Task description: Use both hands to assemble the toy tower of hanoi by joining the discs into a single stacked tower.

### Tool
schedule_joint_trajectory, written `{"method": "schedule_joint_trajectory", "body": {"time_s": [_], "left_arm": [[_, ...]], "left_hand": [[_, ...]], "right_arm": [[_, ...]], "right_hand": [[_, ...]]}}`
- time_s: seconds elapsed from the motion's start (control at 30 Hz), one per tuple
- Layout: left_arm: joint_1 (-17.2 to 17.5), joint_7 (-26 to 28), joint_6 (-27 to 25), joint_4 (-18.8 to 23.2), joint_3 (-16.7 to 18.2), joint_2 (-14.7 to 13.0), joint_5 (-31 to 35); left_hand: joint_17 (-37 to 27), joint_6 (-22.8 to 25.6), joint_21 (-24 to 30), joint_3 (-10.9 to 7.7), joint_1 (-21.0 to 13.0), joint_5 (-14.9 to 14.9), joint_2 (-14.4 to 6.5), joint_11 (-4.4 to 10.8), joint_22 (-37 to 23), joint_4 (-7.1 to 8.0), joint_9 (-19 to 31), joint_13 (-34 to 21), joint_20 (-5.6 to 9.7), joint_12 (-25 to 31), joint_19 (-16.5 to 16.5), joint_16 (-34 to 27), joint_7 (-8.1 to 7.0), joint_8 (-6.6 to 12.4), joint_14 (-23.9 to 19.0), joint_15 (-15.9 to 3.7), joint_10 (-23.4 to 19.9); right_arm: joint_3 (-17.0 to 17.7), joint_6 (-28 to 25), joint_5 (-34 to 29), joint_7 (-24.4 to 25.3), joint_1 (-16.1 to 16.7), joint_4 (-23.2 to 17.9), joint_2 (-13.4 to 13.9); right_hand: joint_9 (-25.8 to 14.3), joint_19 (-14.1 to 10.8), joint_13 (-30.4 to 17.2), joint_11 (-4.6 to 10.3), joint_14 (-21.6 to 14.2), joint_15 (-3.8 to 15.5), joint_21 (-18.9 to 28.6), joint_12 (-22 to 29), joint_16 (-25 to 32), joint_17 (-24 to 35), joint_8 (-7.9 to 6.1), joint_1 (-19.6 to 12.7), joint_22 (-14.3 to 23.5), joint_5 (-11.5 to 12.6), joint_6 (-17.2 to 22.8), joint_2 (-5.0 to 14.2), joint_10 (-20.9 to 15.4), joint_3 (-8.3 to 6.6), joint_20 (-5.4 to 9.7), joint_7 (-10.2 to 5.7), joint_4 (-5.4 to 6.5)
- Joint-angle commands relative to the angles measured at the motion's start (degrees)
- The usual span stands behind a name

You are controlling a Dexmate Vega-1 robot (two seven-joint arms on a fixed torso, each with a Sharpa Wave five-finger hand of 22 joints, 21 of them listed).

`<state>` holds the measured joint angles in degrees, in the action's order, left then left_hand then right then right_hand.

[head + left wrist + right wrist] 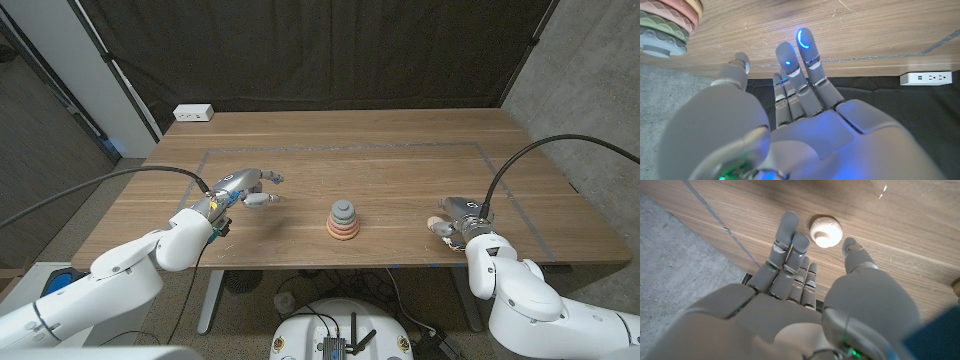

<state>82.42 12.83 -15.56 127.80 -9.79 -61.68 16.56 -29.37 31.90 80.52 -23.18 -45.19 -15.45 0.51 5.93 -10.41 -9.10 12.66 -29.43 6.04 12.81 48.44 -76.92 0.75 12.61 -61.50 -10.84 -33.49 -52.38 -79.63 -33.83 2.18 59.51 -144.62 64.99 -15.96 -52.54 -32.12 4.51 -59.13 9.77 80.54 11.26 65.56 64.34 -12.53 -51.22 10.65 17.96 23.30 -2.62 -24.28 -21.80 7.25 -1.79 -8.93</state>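
The tower (pixel 343 222) stands at the table's middle, with pink discs at the bottom, a green one above and grey ones on top; its edge also appears in the left wrist view (pixel 665 25). My left hand (pixel 245 188) hovers to the tower's left, fingers (pixel 806 47) stretched and apart, holding nothing. A small cream round piece (pixel 826 231) lies on the wood to the tower's right (pixel 437 224). My right hand (pixel 458 215) is right beside it, fingers (pixel 787 235) extended on one side and thumb on the other, not gripping it.
A grey tape line (pixel 345 147) marks a rectangle on the wooden table (pixel 400 170). A white power strip (pixel 193 113) sits at the far left corner, also seen as a power strip (pixel 926 78) from the left wrist. A black curtain hangs behind.
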Motion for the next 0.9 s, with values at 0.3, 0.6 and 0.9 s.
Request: {"method": "schedule_joint_trajectory", "body": {"time_s": [0.3,0.6,0.9], "left_arm": [[-1.3,-1.2,2.0,-1.1,-0.2,-0.5,-0.9],[-1.8,-1.1,2.5,-1.8,-0.5,-0.3,-1.2],[-2.0,-1.0,2.8,-2.2,-0.4,-0.3,-1.6]], "left_hand": [[-0.1,0.6,-0.3,-0.79,0.0,0.1,-0.8,-0.35,-0.1,-0.01,0.2,-0.4,5.74,0.2,0.3,-0.1,0.19,-0.33,0.4,-1.71,-0.6],[-0.4,0.8,-0.4,-1.15,0.2,0.2,-1.2,-0.48,-0.1,-0.01,0.2,-0.4,5.75,0.2,0.2,-0.3,0.32,-0.40,0.4,-1.71,-0.8],[-0.4,1.0,-0.5,-1.41,0.3,0.3,-1.4,-0.39,-0.1,-0.09,0.3,-0.4,5.74,0.1,0.3,-0.2,0.22,-0.41,0.6,-1.71,-0.9]], "right_arm": [[0.1,-0.4,-6.2,-5.9,0.5,4.7,-4.7],[-0.3,-0.4,-5.4,-5.1,-0.3,6.1,-5.8],[-0.9,-0.4,-5.7,-6.4,-1.3,7.2,-6.4]], "right_hand": [[0.3,0.0,0.3,-0.40,-0.9,2.86,0.6,0.2,0.2,0.5,0.11,-0.9,0.0,-0.2,-0.7,0.23,-0.4,0.32,4.98,0.80,-0.04],[0.4,-0.2,0.4,-0.24,-0.7,2.87,0.8,0.5,-0.3,0.0,-0.18,-1.1,0.0,-0.2,-0.1,0.55,-1.1,0.46,5.01,0.55,-0.04],[0.5,-0.2,0.1,-0.10,-1.2,2.88,0.9,0.7,0.0,0.3,-0.37,-1.4,0.0,-0.2,0.3,0.77,-1.5,0.54,5.01,0.53,-0.10]]}}
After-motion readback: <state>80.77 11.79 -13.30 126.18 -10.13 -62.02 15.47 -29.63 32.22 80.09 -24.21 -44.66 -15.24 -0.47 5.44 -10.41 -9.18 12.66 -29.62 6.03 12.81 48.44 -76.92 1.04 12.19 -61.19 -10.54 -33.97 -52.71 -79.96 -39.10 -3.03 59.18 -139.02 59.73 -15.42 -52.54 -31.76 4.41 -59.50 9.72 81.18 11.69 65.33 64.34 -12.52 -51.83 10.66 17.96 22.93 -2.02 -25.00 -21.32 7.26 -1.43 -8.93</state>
